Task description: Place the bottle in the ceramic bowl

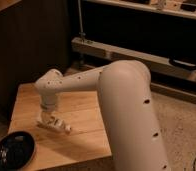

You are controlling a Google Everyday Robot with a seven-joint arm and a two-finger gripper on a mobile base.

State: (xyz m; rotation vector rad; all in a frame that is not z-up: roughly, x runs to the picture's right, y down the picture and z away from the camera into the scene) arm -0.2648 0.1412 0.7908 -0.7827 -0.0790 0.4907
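Nearest to us, at the front left corner of the bench [86,125], sits the bowl [21,136], black and glossy, upright, with its mouth free. To the right, the thick white arm [128,105] fills the front of the view and reaches leftward over the bench.

A little further back than the bowl lies the bottle [60,125]. It is on its side on the wood, near the bowl but apart from it. The gripper [45,117] hangs down from the wrist at the left end of the bottle; whether it is touching it, we cannot tell. Nor can we tell if the gripper is open or closed.

We judge that the step in hand is the grasp. To do it well, the gripper should take the bottle across its short side, closer to the middle than to the end, so that the bottle does not swing when lifted. After that, a clear lift is needed, so the bottle passes over the bowl's edge.

The bottle looks whitish and squarish, with a pale label. Which end has the cap, we cannot say surely. It is probably light and smooth, so a firm, gentle squeeze seems wise.

Behind the bench stand a dark wall [31,45] and a grey shelf [121,52].
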